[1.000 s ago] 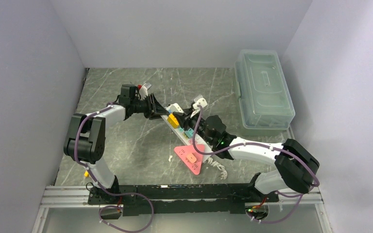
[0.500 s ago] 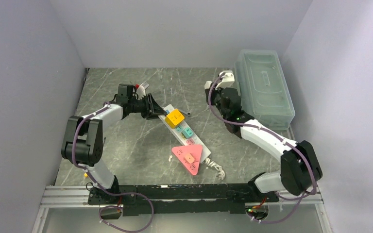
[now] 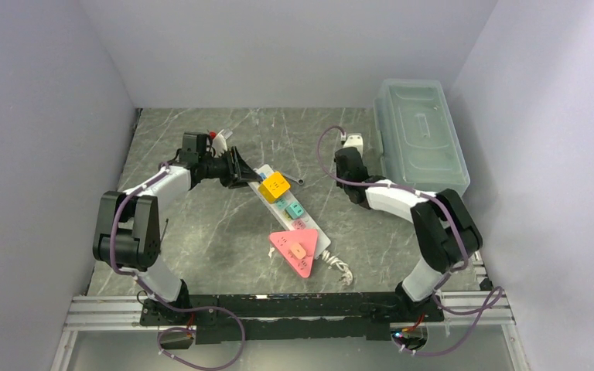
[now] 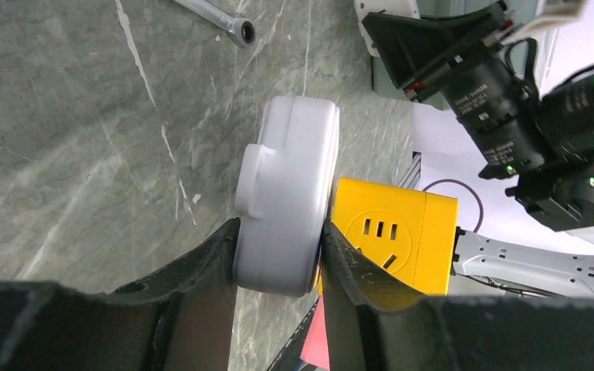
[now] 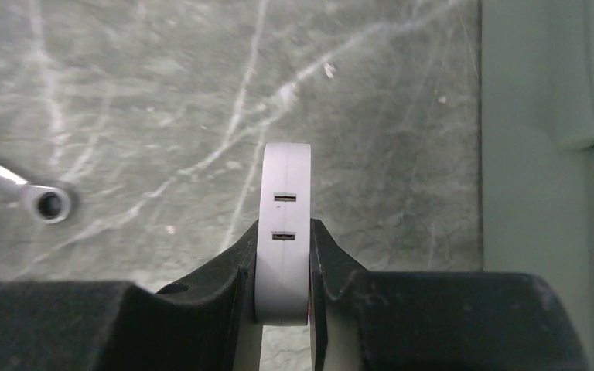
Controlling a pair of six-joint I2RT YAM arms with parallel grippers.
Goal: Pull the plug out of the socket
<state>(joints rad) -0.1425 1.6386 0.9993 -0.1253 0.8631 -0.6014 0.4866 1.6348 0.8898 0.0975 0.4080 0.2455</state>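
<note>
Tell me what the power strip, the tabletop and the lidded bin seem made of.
Power strip: hard moulded plastic, apparently; smooth white shell, rounded end. Tabletop: grey-green, white-veined, marble look; stone or printed laminate, unclear. Lidded bin: translucent, pale greenish plastic, probably.

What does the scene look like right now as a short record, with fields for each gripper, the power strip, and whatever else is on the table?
left gripper: shut on the white end of the power strip
right gripper: shut on a white plug, apart from the strip
strip: tilted, one end held up off the table, carrying a yellow cube adapter and a pink triangular adapter
other items: wrench, clear lidded box
</note>
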